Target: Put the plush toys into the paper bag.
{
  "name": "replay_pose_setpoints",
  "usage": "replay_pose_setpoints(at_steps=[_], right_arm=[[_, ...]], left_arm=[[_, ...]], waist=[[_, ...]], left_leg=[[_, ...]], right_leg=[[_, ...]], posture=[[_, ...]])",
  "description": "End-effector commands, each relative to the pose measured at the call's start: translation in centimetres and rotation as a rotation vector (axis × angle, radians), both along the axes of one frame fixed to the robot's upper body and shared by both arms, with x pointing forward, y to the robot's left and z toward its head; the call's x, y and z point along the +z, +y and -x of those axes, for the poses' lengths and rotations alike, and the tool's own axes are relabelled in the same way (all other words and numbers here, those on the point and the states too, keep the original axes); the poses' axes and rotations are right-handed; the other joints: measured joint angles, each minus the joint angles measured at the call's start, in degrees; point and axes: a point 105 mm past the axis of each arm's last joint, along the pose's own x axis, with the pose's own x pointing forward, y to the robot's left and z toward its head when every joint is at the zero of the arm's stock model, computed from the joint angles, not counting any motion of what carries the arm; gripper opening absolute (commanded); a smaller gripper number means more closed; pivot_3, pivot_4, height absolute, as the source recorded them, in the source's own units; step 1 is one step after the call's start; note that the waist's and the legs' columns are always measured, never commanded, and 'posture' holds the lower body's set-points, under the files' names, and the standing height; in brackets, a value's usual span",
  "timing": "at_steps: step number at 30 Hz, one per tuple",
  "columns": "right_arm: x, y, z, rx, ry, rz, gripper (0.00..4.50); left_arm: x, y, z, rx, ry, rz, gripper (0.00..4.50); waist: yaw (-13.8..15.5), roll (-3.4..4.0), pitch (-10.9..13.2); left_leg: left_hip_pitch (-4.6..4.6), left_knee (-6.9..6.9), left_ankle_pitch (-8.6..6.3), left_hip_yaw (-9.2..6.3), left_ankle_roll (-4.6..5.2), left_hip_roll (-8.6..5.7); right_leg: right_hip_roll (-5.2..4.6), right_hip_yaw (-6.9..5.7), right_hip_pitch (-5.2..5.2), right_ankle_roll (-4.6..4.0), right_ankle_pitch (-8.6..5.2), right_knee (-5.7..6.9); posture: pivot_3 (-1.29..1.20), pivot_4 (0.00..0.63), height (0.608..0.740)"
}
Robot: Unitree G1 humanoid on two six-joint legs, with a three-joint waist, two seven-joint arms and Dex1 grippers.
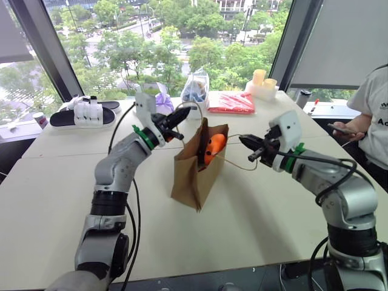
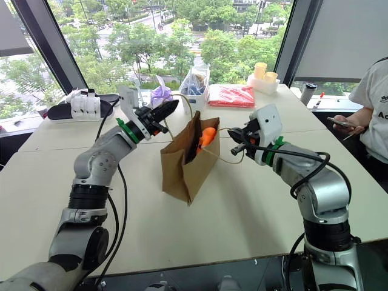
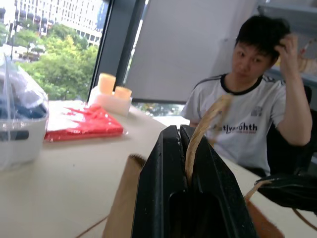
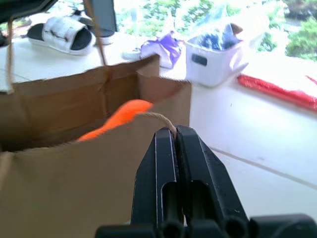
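Note:
The brown paper bag (image 1: 193, 173) stands open in the middle of the table, leaning a little. An orange plush toy (image 1: 215, 145) sticks out of its mouth, also seen as the orange plush toy (image 4: 119, 116) just inside the bag's rim. My left gripper (image 1: 183, 113) hovers above the bag's far left side, shut on one string handle (image 3: 203, 124). My right gripper (image 1: 242, 140) is to the right of the bag's mouth, shut on the other string handle (image 4: 156, 117), which loops down to the bag.
At the back of the table lie black-soled sandals (image 1: 85, 112) with white straps, a purple pouch (image 1: 163, 103), a clear plastic bag (image 1: 195, 88), a red packet (image 1: 232, 102) and yellow cups (image 1: 264, 79). A person (image 1: 373, 115) sits at the right edge.

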Motion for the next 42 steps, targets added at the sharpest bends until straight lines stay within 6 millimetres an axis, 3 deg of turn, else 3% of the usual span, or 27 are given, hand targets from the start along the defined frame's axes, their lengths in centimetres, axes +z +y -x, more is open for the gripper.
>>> replay_pose_setpoints(at_steps=[1,2,4,5,11,12,13,19,21,24,28,32,35,38,42], right_arm=[[0.0,0.8,0.4,0.024,-0.03,-0.008,0.03],[0.1,1.0,0.5,0.03,-0.032,-0.01,0.01],[0.7,1.3,0.8,0.046,-0.045,-0.032,0.55],[1.1,1.5,1.0,0.058,-0.054,-0.041,0.83],[4.7,1.9,2.0,0.118,-0.124,-0.096,3.73],[5.3,1.8,2.1,0.126,-0.135,-0.101,4.23],[6.0,1.7,2.3,0.136,-0.15,-0.107,4.4],[8.7,-0.4,2.6,0.092,-0.212,-0.136,4.4],[9.7,-2.8,2.5,0.003,-0.241,-0.201,4.4],[9.1,-5.8,2.1,-0.128,-0.234,-0.256,4.4],[5.6,-6.6,2.0,-0.183,-0.158,-0.275,4.4],[1.3,-5.2,2.1,-0.16,-0.049,-0.247,4.4],[-1.8,-3.5,2.1,-0.12,0.027,-0.237,3.55],[-3.9,-1.5,2.0,-0.072,0.067,-0.227,2.05],[-5.0,1.2,1.5,-0.008,0.089,-0.223,0.08]], left_arm=[[-0.8,0.1,0.2,-0.016,-0.013,-0.044,0.0],[-0.9,0.2,0.3,-0.026,-0.011,-0.049,0.26],[-0.7,0.4,0.9,-0.059,-0.002,-0.037,0.79],[-0.6,0.6,1.2,-0.07,-0.005,-0.037,1.28],[1.0,2.3,3.0,-0.128,-0.03,-0.013,4.15],[1.0,2.5,3.4,-0.143,-0.024,-0.018,4.5],[1.1,2.7,3.7,-0.155,-0.015,-0.022,4.5],[0.8,3.7,6.0,-0.213,0.026,-0.081,4.5],[-0.3,4.2,6.9,-0.251,0.061,-0.118,4.5],[-1.8,4.4,7.7,-0.289,0.111,-0.146,4.5],[-3.9,5.1,7.4,-0.259,0.167,-0.149,4.5],[-5.7,4.7,8.2,-0.298,0.199,-0.199,4.5],[-6.3,3.9,8.5,-0.305,0.192,-0.207,4.5],[-6.6,3.3,8.8,-0.317,0.18,-0.219,4.5],[-6.6,1.9,9.3,-0.334,0.139,-0.24,4.5]], waist=[[-0.03,0.0,0.0],[-0.07,0.0,0.0],[-0.03,0.0,0.0],[-0.06,0.0,0.0],[-0.17,0.02,0.01],[-0.15,0.02,0.01],[-0.13,0.02,0.01],[0.01,0.02,0.01],[-0.03,0.02,0.01],[0.04,0.03,0.01],[0.08,0.01,0.0],[-0.3,0.08,0.0],[-0.26,0.08,0.0],[-0.16,0.08,0.0],[-0.15,0.08,0.0]], left_leg=[[-0.02,0.01,0.0,0.0,0.0,0.0],[-0.08,0.02,0.0,0.0,0.0,0.0],[-0.21,0.06,0.01,-0.01,-0.01,0.0],[-0.25,0.07,0.01,-0.03,-0.02,0.0],[-0.35,0.07,0.01,-0.04,-0.02,0.02],[-0.35,0.07,0.01,-0.06,-0.02,0.03],[-0.35,0.06,0.01,-0.06,-0.02,0.03],[-0.39,0.07,0.01,-0.07,-0.01,0.03],[-0.39,0.07,0.01,-0.06,-0.01,0.02],[-0.39,0.05,0.01,-0.05,-0.01,0.03],[-0.41,0.07,0.01,-0.06,-0.01,0.03],[-0.38,0.04,0.01,0.0,-0.01,0.05],[-0.36,0.05,0.01,0.0,-0.01,0.08],[-0.38,0.08,0.01,0.0,-0.01,0.07],[-0.38,0.09,0.01,-0.01,-0.02,0.06]], right_leg=[[0.0,0.0,-0.02,0.0,0.0,0.01],[0.0,0.0,-0.09,0.0,0.0,0.01],[0.0,0.0,-0.2,0.0,0.01,0.04],[0.0,-0.01,-0.23,0.0,0.01,0.04],[0.0,-0.01,-0.34,0.0,0.01,0.06],[0.01,-0.02,-0.34,0.0,0.01,0.07],[0.01,-0.02,-0.34,0.0,0.01,0.07],[-0.01,-0.02,-0.34,0.0,0.01,0.06],[-0.01,-0.01,-0.35,0.0,0.01,0.06],[-0.01,-0.01,-0.35,-0.01,0.01,0.06],[-0.01,-0.02,-0.34,-0.01,0.0,0.04],[-0.01,0.01,-0.36,-0.02,0.0,0.08],[0.02,0.01,-0.37,-0.02,0.01,0.09],[0.01,0.01,-0.37,-0.03,0.01,0.09],[0.0,0.01,-0.36,-0.02,0.01,0.09]], posture=[[0.0,0.15,0.74],[0.0,0.15,0.74],[0.0,0.15,0.74],[0.0,0.15,0.74],[0.0,0.15,0.74],[0.0,0.15,0.74],[0.0,0.15,0.74],[0.0,0.15,0.74],[0.0,0.15,0.74],[0.0,0.15,0.74],[0.0,0.15,0.74],[0.0,0.15,0.74],[0.0,0.15,0.74],[0.0,0.15,0.74],[0.0,0.15,0.74]])
